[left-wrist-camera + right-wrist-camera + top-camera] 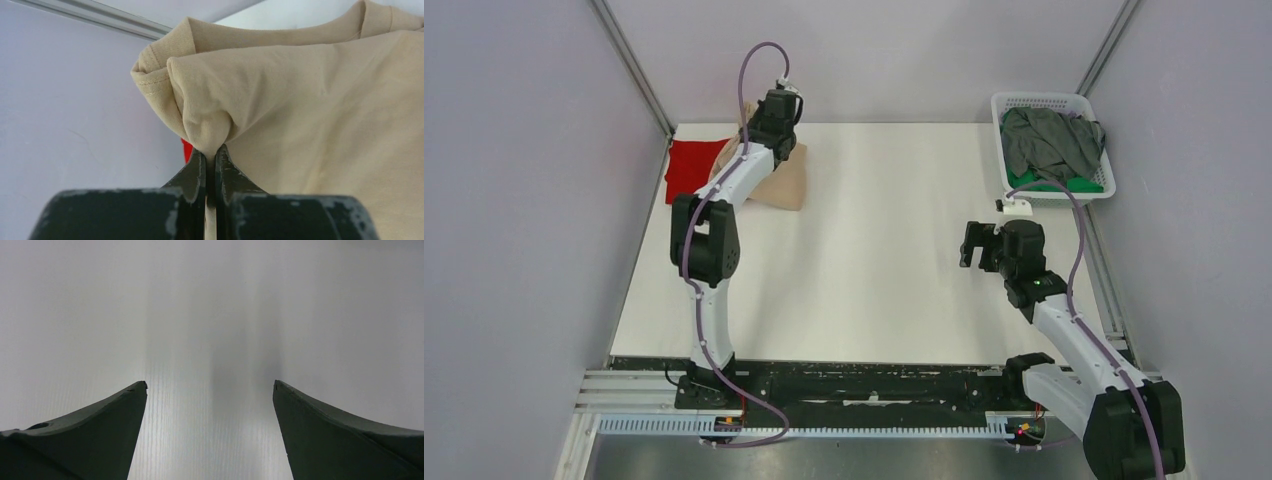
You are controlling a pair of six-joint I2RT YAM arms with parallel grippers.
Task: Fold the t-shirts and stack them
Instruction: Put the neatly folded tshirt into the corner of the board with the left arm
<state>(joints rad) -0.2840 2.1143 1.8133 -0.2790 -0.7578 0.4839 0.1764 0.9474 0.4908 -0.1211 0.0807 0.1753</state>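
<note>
Shirt colours, all plain
Beige t-shirt [786,186], red t-shirt [692,165] at 11 o'clock; grey t-shirt [1049,140], green t-shirt [1084,183], white basket [1039,98] at 2 o'clock.

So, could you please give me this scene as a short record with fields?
left gripper: shut on beige shirt, far left corner
right gripper: open, empty, above bare table
red shirt: just left of beige shirt
basket: far right, holds grey shirt over green shirt

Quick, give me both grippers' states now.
The left gripper: shut on the beige t-shirt.
The right gripper: open, holding nothing.
</note>
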